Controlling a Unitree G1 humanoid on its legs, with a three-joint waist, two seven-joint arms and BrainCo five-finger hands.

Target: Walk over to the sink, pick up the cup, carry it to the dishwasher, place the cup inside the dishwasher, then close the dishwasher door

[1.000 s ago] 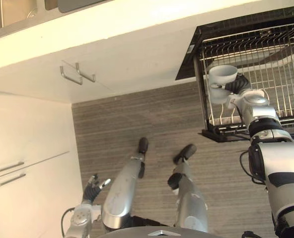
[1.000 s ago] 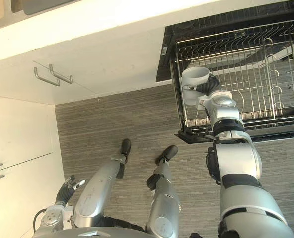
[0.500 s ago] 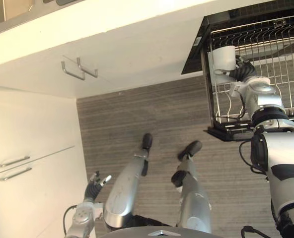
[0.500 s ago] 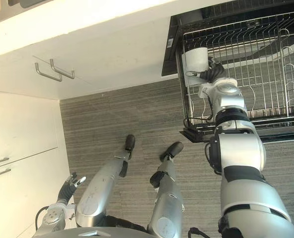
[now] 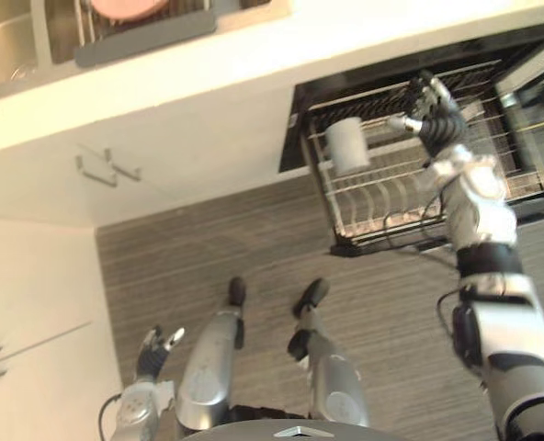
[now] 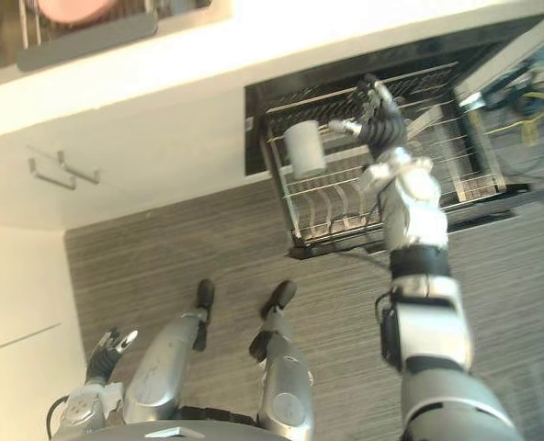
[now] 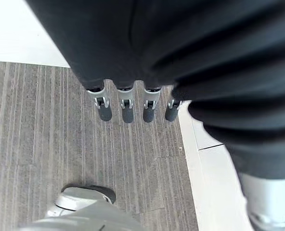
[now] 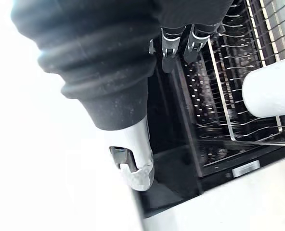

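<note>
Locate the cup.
Left eye view: the cup sits in the dishwasher rack, at its left end, left of the right hand and apart from it.

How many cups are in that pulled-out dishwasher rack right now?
1. A white cup sits at the left end of the wire rack, just beside the robot's open right hand, which is not touching it. More could be hidden deeper inside the dishwasher.

We no longer grip the cup (image 5: 348, 145). Our right hand (image 5: 435, 110) has let go and now hangs beside it, apart, with fingers straightened. The cup now rests on its own by the left edge of the dishwasher rack (image 5: 373, 197).
</note>
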